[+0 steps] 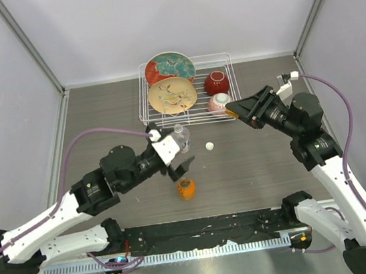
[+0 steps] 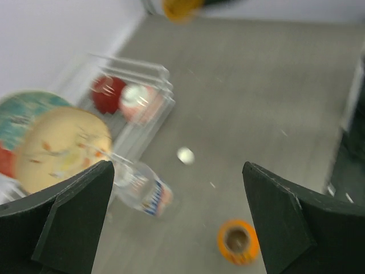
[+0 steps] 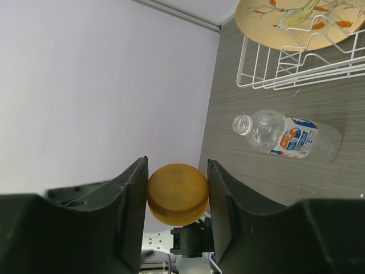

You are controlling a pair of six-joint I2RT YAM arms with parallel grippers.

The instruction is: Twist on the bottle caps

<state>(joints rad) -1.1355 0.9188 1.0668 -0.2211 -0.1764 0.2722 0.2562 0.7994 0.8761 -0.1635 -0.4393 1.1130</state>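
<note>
Orange cap point(image 3: 177, 194) pinched in the right tool point(image 1: 232, 109), well right of both bottles.
The left tool point(image 1: 179, 167) is spread above the worktop point(image 1: 100, 121); the open orange bottle point(image 1: 186, 188) is stood just near of it, the clear bottle point(image 1: 181, 136) stood just beyond, the white cap point(image 1: 209, 146) to their right.

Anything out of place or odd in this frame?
The clear bottle stands upright, uncapped, beside the dish rack, and the orange bottle stands upright too. A white cap lies loose on the table nearby. No spill or damage shows.
</note>
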